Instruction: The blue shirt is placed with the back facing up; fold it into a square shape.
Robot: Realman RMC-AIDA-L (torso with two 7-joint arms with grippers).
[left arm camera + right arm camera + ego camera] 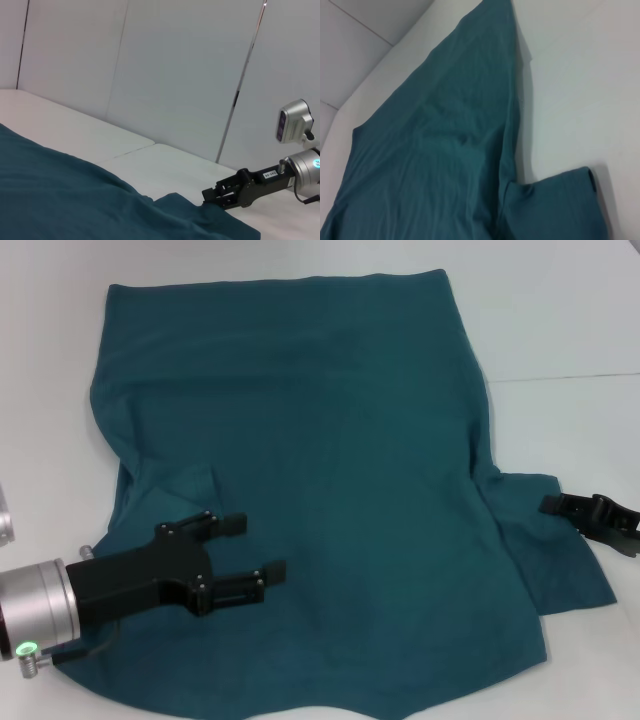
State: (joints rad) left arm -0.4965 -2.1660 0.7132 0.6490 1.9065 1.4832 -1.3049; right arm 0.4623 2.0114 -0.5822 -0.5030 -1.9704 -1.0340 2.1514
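shirt: the blue shirt (320, 460) lies pretty much flat on the white surface (560, 320), plain side up
direction: long axis runs away from the robot, straight hem at the far end, one short sleeve sticking out to the robot's right
left gripper (250, 550): over the near-left part of the shirt, fingers spread apart, holding nothing
right gripper (552, 505): right at the sleeve edge; can't tell how its fingers are set

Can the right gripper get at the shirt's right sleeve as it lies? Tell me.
Probably yes. The right gripper sits at the outer edge of the blue shirt's right sleeve, which lies flat on the white table with nothing between them. The left gripper hovers open over the opposite side.
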